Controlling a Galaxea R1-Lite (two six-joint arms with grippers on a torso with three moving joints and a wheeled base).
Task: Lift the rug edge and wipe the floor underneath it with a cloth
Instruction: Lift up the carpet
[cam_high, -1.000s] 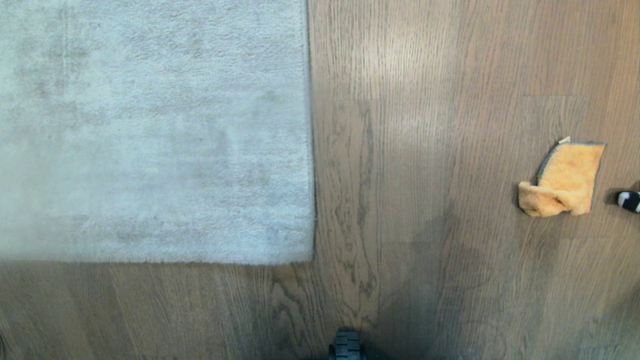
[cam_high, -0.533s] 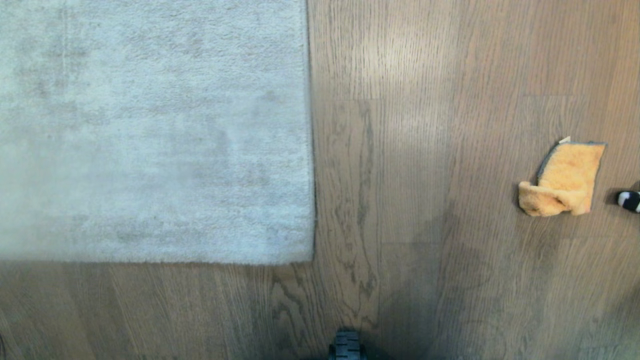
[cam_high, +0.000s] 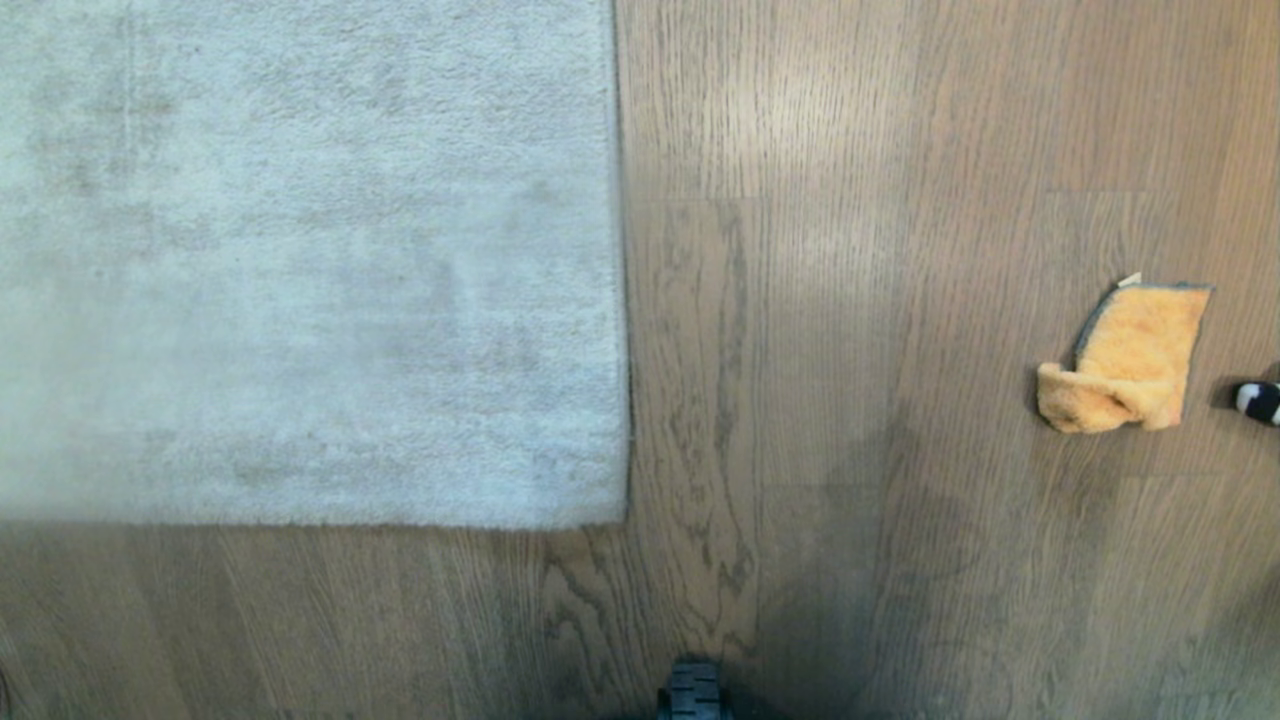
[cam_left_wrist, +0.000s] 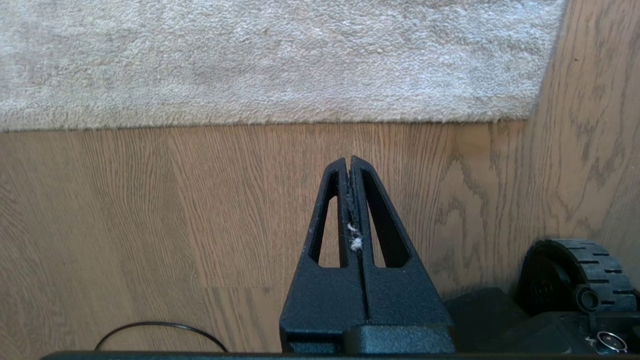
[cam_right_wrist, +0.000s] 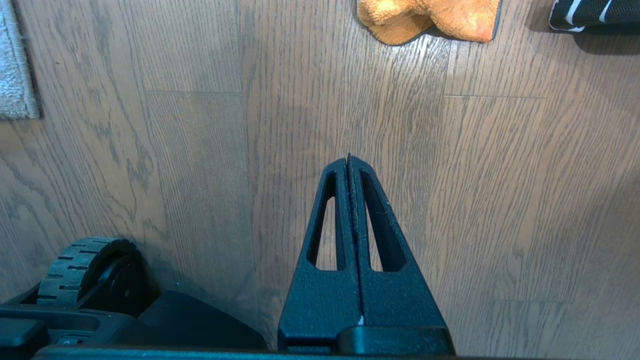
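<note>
**Rug to the left arm, cloth to the right arm: nothing gripped yet**

Left side. Pale grey rug (cam_high: 300, 260) lies flat on the wood-grain floor (cam_high: 800, 400). Two borders meet at the near corner: the long rug edge (cam_high: 622, 300) runs away from the robot, the shorter near border runs across in front of it. No part lifted; backing not visible. Left end effector (cam_left_wrist: 349, 162) is clenched on nothing, a few pale fibres caught in the seam between the jaws. It points at the near border, apart from it with bare floor between, the corner off toward the robot's middle. A thin dark cable (cam_left_wrist: 160, 332) curls on the floor near the wrist.

Centre. Base wheel (cam_high: 693, 690) sits at the near margin, just right of the long edge.

Right side. Right end effector (cam_right_wrist: 348, 161) is likewise clenched and empty. Orange cloth (cam_high: 1125, 360) lies crumpled on the floor well ahead of it and slightly to the right, well apart from the rug. A black-and-white striped item (cam_high: 1258, 402) lies just to the right of the cloth.

Judgement: right arm is nearer the cloth, left arm nearer the rug; the rug grip should cross the border line.
</note>
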